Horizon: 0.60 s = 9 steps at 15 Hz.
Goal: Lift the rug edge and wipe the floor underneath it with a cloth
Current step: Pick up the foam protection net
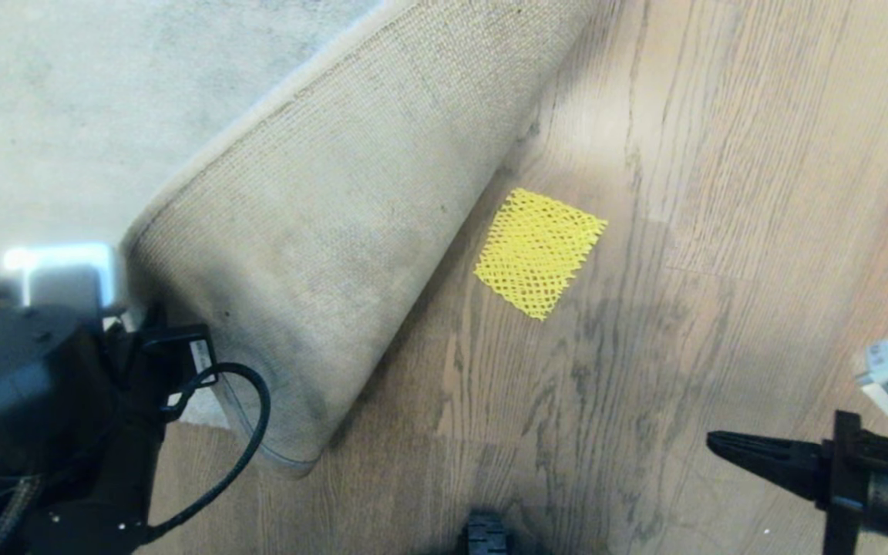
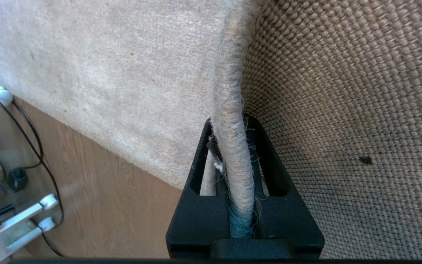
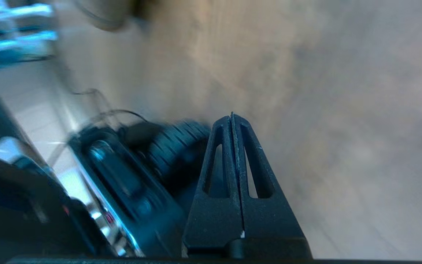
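The rug edge (image 2: 229, 73) is lifted and folded back, so its beige woven backing (image 1: 336, 231) faces up over the pale grey rug (image 1: 66, 92). My left gripper (image 2: 229, 123) is shut on that edge, with one finger on the pile side and one on the backing; the left arm (image 1: 43, 401) is at the lower left. The yellow mesh cloth (image 1: 540, 253) lies flat on the brown wood floor (image 1: 721, 154), just right of the fold. My right gripper (image 1: 710, 441) (image 3: 232, 115) hovers low at the right, shut and empty, well short of the cloth.
A white camera mount sits on the left wrist. Black cables and a white frame (image 2: 13, 220) stand on the floor beside the rug. The robot's own wheel (image 3: 174, 146) is close to the right gripper. A black part (image 1: 485, 536) pokes in at the bottom edge.
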Available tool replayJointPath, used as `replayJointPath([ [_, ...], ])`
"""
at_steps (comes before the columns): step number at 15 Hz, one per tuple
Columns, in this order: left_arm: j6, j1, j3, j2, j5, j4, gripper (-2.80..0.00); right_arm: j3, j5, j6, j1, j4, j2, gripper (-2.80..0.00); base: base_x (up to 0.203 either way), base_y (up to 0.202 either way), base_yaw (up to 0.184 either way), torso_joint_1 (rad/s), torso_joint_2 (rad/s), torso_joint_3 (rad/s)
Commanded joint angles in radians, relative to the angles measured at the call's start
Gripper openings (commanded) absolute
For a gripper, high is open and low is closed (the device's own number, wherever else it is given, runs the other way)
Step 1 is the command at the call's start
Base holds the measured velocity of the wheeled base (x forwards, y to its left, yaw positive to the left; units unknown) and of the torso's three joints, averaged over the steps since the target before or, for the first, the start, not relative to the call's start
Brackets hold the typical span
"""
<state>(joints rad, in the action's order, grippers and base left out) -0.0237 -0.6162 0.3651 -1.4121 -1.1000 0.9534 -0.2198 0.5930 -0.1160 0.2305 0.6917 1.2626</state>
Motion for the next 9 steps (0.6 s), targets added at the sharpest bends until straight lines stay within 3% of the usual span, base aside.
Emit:
replayJointPath([
  [1, 0.002, 0.001, 0.003, -0.019, -0.006, 0.005, -2.80, 0.000, -0.033, 0.020, 0.092, 0.214, 0.233, -2.80, 0.000, 0.000, 0.000, 0.000, 0.00, 0.000],
  [3, 0.002, 0.001, 0.003, -0.019, -0.006, 0.005, -2.80, -0.011, -0.172, 0.072, 0.210, 0.476, 0.369, -2.80, 0.000, 0.000, 0.000, 0.000, 0.00, 0.000],
  [4, 0.004, 0.001, 0.003, -0.019, -0.006, 0.005, -2.80, -0.025, -0.279, 0.122, 0.288, 0.587, 0.414, -2.80, 0.000, 0.000, 0.000, 0.000, 0.00, 0.000],
  [6, 0.004, 0.001, 0.003, -0.019, -0.006, 0.005, -2.80, -0.086, -0.537, 0.208, 0.435, 0.703, 0.481, -2.80, 0.000, 0.000, 0.000, 0.000, 0.00, 0.000],
  [7, 0.005, 0.001, 0.003, -0.019, -0.006, 0.005, -2.80, -0.120, -0.619, 0.229, 0.477, 0.731, 0.511, -2.80, 0.000, 0.000, 0.000, 0.000, 0.00, 0.000],
  [9, 0.005, 0.001, 0.003, -0.019, -0.006, 0.005, -2.80, -0.164, -0.659, 0.243, 0.491, 0.750, 0.534, -2.80, 0.000, 0.000, 0.000, 0.000, 0.00, 0.000],
])
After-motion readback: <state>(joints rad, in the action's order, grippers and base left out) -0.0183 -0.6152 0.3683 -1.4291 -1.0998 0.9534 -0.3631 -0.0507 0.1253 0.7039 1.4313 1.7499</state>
